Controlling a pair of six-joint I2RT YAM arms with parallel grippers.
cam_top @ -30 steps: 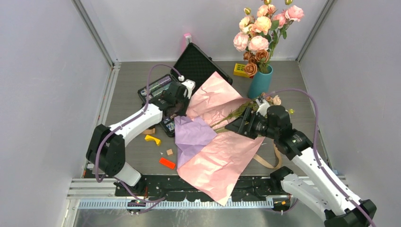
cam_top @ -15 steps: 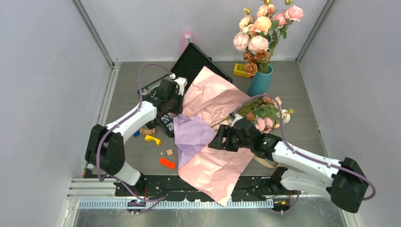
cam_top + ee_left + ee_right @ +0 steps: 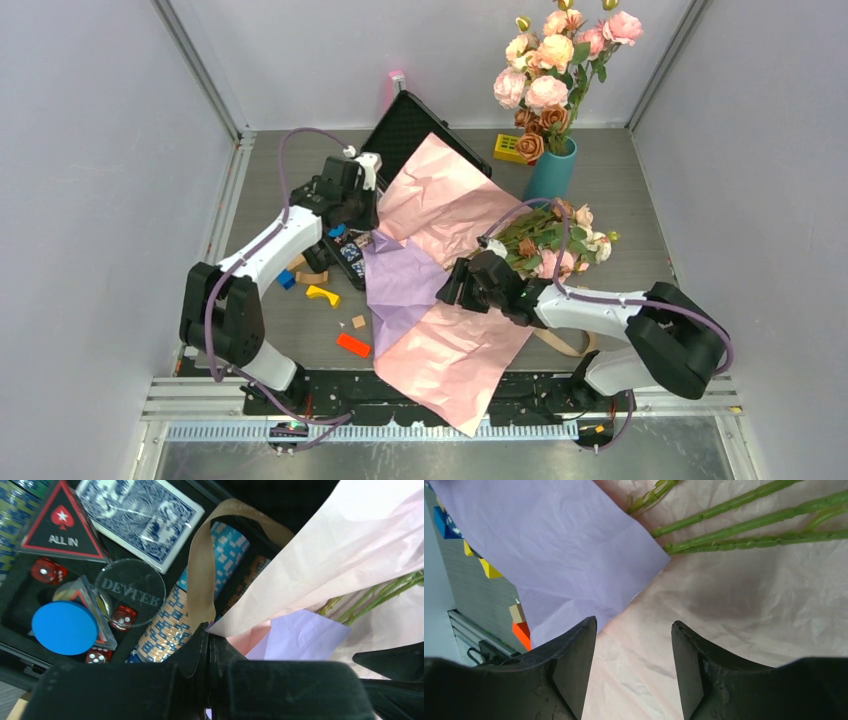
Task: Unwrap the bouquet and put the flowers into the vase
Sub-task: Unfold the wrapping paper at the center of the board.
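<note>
Left part of the worktop (image 3: 262, 215): loose small blocks lie near the left arm. There is one blue block (image 3: 287, 280), one yellow block (image 3: 322, 295), one orange block (image 3: 353, 345), and some tan pieces. One open black case (image 3: 415, 125) stands toward the far edge. The left wrist view shows in its tray one pack of cards (image 3: 142, 517), three red dice (image 3: 47, 571), one blue disc (image 3: 64, 627) and rows of chips (image 3: 172, 617).

Left gripper (image 3: 209, 636): fingers pressed together, pinching the left corner of the pink paper (image 3: 450, 200). One loop of tan ribbon (image 3: 200, 580) runs into the same pinch; whether it is also gripped cannot be told.

Centre: one lilac sheet (image 3: 405, 285) lies on the pink paper, which reaches the near edge.

Right gripper (image 3: 634, 625): spread, empty, low over the pink paper beside the lilac sheet's corner. The flowers (image 3: 548, 263), one small bunch, lie on the paper to its right, heads toward the right edge. At least four green stems (image 3: 689, 542) point toward the gripper and end just beyond its tips, not touching.

Far right: one teal vase (image 3: 550, 175) stands upright, well apart from the gripper, and holds one bigger rose bunch (image 3: 548, 70). One yellow box (image 3: 508, 148) sits just left of it.
</note>
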